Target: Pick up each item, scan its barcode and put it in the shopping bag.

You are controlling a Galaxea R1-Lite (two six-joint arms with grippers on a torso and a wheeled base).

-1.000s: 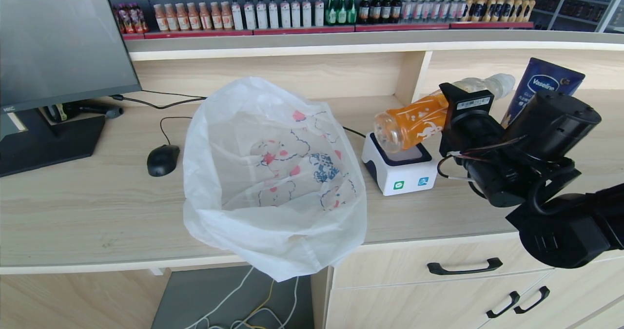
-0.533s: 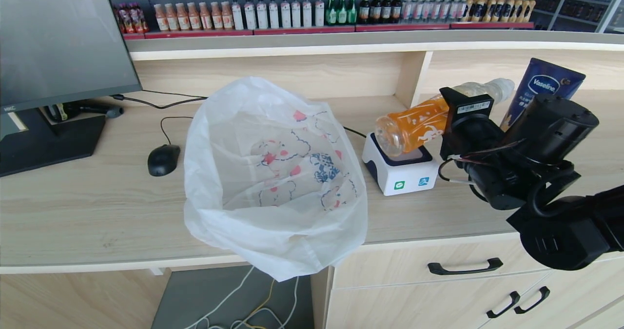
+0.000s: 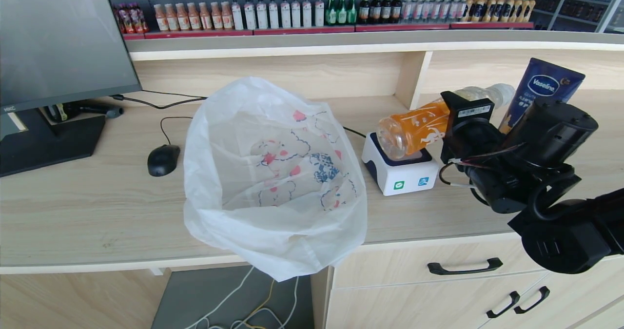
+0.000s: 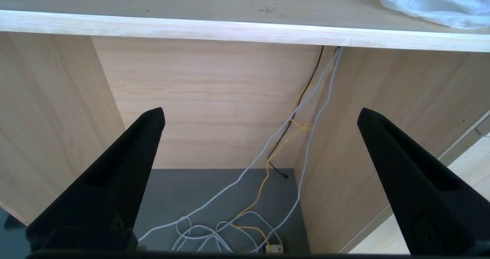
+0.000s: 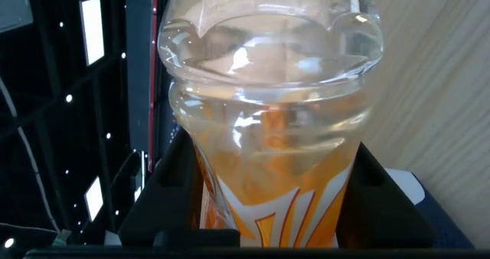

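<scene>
Bottle (image 3: pixel 414 129) sideways in right claw (image 3: pixel 452 120), abv scanner (image 3: pixel 399 179).

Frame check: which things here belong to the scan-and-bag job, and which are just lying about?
Job: orange bottle, held in the right hand over the scanner; shopping bag; blue tube, standing behind.
Lying about: monitor; mouse; shelf bottles.

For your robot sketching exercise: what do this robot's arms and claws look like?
The right arm is black with cylindrical joints, thin red and white wires looping beside it, and a white barcode sticker on the right claw. The left claw has two black wedge-shaped fingers.
</scene>
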